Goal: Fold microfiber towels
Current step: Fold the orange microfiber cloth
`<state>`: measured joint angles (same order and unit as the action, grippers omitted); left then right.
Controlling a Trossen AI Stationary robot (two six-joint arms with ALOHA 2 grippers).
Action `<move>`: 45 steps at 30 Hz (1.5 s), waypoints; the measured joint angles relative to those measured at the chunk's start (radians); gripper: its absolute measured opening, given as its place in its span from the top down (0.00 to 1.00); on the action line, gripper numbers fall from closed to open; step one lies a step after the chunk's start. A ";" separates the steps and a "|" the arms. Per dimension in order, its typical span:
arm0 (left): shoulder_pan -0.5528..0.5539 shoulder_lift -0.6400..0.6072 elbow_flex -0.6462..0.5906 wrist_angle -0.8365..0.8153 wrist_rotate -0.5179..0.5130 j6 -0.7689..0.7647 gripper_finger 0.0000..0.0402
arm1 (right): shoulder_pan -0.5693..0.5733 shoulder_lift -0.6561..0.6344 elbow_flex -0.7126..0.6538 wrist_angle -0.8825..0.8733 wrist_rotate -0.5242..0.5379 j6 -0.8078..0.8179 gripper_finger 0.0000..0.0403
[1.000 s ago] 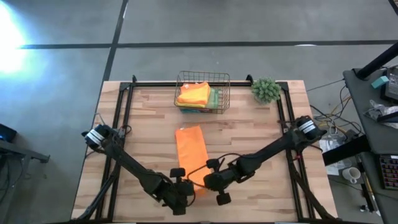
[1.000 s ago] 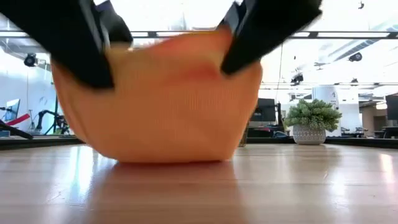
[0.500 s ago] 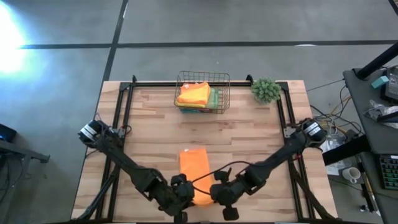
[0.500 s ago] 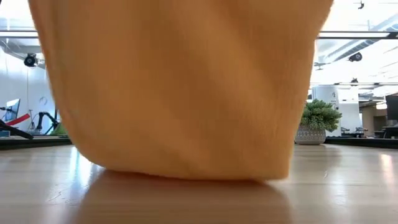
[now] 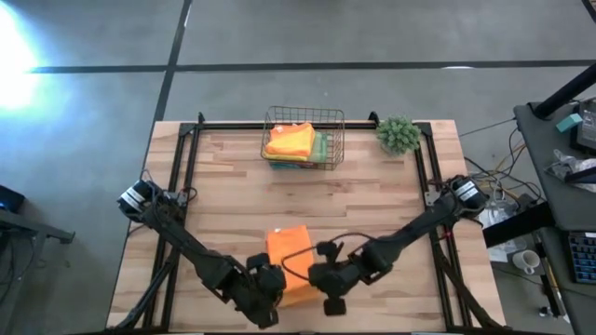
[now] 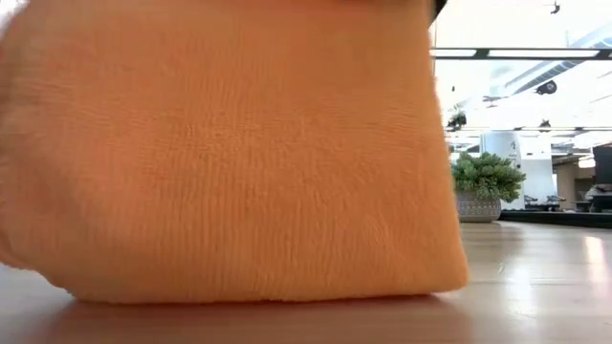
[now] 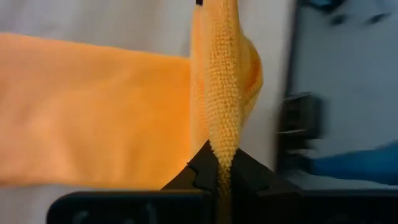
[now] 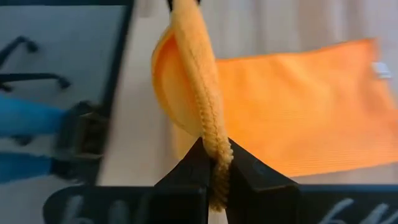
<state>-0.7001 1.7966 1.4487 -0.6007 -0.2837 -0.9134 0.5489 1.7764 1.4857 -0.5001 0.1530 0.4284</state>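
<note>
The left claw [image 7: 219,163] is pinching a folded edge of the orange towel [image 5: 289,265], its tips pressed on the thick terry fold in the left wrist view; the right claw [image 8: 213,160] grips the same towel's edge likewise, pads nipped on the cloth in the right wrist view; from above, both claws sit close together at the near side of the tabletop [image 5: 372,200], the left one partly hidden under its own wrist; the towel lies folded between them near the front edge, its near part lifted and doubled over; in the low view the orange cloth fills most of the picture and hides both claws. Both arms reach inward from the outer sides, elbows low, meeting at the middle front; bare wood lies open behind the towel up to the wire basket [image 5: 304,137] at the far edge, which holds more folded towels [image 5: 291,140], orange on top; a small green plant [image 5: 399,134] stands just beside the basket at the far right.
</note>
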 joint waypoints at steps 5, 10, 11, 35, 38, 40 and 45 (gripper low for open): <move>0.023 0.000 0.000 -0.150 -0.089 0.001 1.00 | -0.065 0.000 -0.006 -0.014 0.053 -0.035 0.97; 0.082 0.000 -0.014 -0.236 -0.095 0.001 1.00 | -0.129 0.012 -0.034 -0.022 0.057 -0.047 0.97; 0.095 0.000 -0.021 -0.243 -0.092 -0.006 1.00 | -0.142 0.022 -0.037 -0.019 0.059 -0.052 0.97; 0.261 0.000 -0.144 -0.253 -0.084 0.082 0.93 | -0.307 0.096 -0.041 -0.026 0.075 -0.154 0.86; 0.265 0.000 -0.143 -0.251 -0.084 0.108 0.88 | -0.320 0.096 -0.041 -0.026 0.076 -0.142 0.78; 0.267 0.000 -0.143 -0.251 -0.084 0.109 0.83 | -0.323 0.096 -0.041 -0.027 0.076 -0.141 0.73; 0.275 0.000 -0.142 -0.259 -0.085 0.111 0.69 | -0.324 0.087 -0.041 -0.038 0.076 -0.141 0.64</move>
<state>-0.4248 1.7966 1.3067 -0.8594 -0.3683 -0.8023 0.2249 1.8635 1.4445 -0.5376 0.2287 0.2874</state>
